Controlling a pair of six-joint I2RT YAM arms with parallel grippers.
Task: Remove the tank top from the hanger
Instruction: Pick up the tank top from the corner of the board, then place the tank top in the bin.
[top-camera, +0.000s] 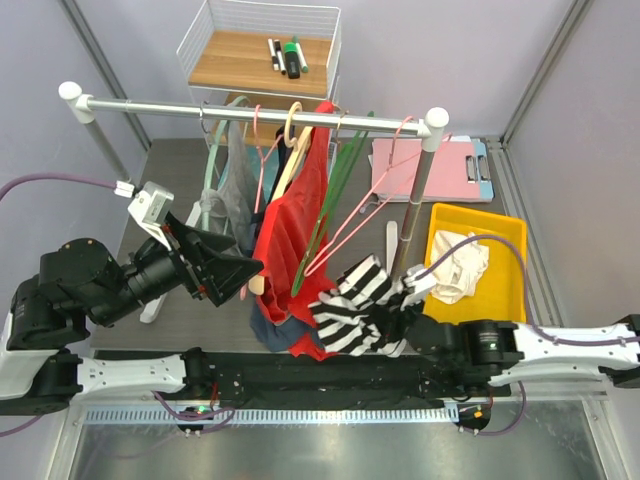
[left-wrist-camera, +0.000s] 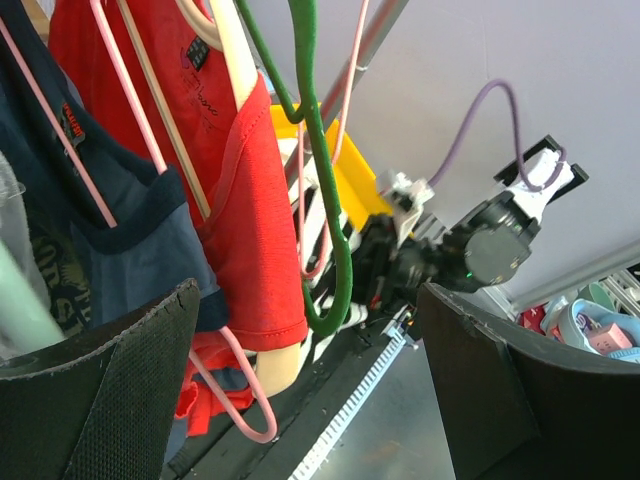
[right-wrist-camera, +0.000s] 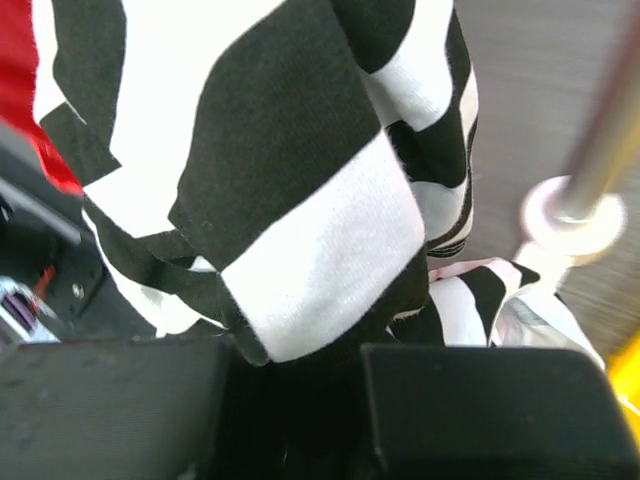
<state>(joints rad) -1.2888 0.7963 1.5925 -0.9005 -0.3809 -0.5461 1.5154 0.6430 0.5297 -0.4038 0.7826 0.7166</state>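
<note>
A black-and-white striped tank top (top-camera: 352, 303) hangs low in a bunch at the front of the rack, below a tilted pink hanger (top-camera: 352, 222). I cannot tell whether it still hooks on that hanger. My right gripper (top-camera: 403, 303) is shut on the striped fabric (right-wrist-camera: 285, 180), which fills the right wrist view above the jaws (right-wrist-camera: 300, 400). My left gripper (top-camera: 238, 270) is open and empty, just left of a red tank top (top-camera: 290, 225) on a wooden hanger. In the left wrist view the red top (left-wrist-camera: 240, 180) hangs above the gap between the open fingers (left-wrist-camera: 100, 400).
A metal rail (top-camera: 250, 110) carries several hangers, including a green one (left-wrist-camera: 325, 200), and a navy shirt (left-wrist-camera: 100, 230). The rack's right post (top-camera: 420, 200) stands by the striped top. A yellow bin (top-camera: 505, 260) holding white cloth (top-camera: 460, 265) is at right. A wire basket (top-camera: 260, 50) stands behind.
</note>
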